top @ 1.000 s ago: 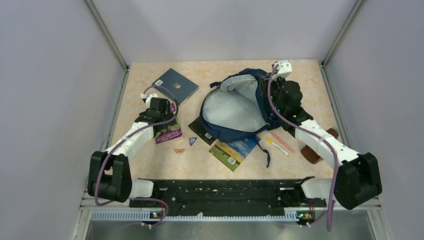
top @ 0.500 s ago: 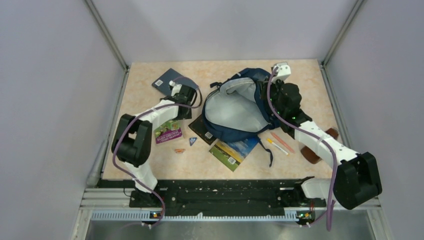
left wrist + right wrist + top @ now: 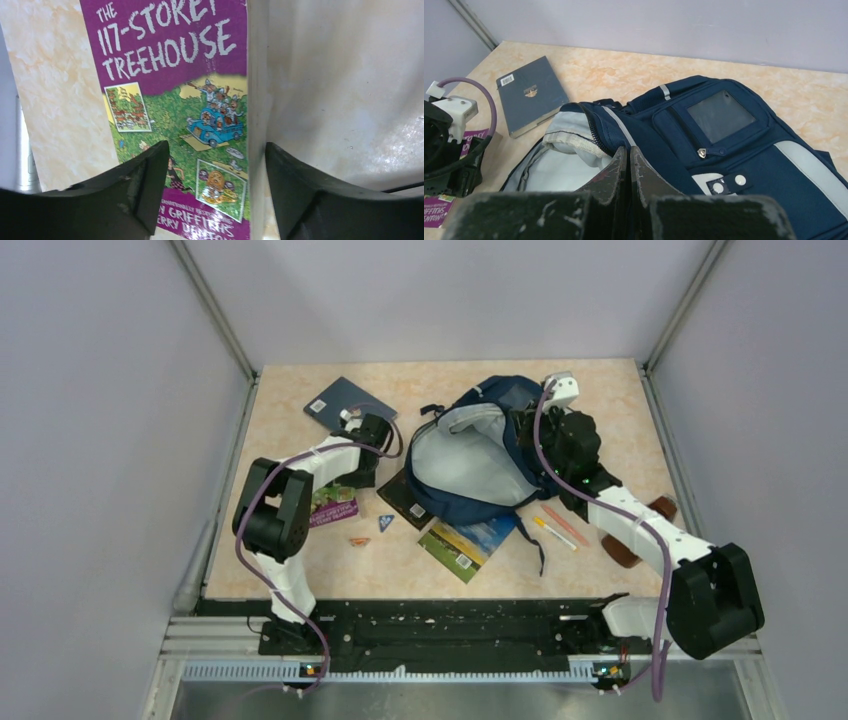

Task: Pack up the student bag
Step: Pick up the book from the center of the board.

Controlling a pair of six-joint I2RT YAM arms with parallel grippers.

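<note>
The student bag, navy with a pale grey lining, lies mid-table with its main compartment gaping towards the left. My right gripper is shut at the bag's zipped rim, on the opening's right side, and seems to pinch the navy fabric. My left gripper is open, low over a purple "117-Storey Treehouse" book. One finger is over the cover and the other is past the book's right edge. In the top view that left gripper sits just left of the bag, above the purple book.
A dark blue book lies at the far left. A dark book and a landscape-cover book poke out from under the bag's near side. Pens, a brown object, a blue triangle and a small orange piece lie nearby.
My left arm has turned its gripper and lowered it a little over the purple book. The right gripper stayed on the bag's rim, and the rim shifted slightly.
</note>
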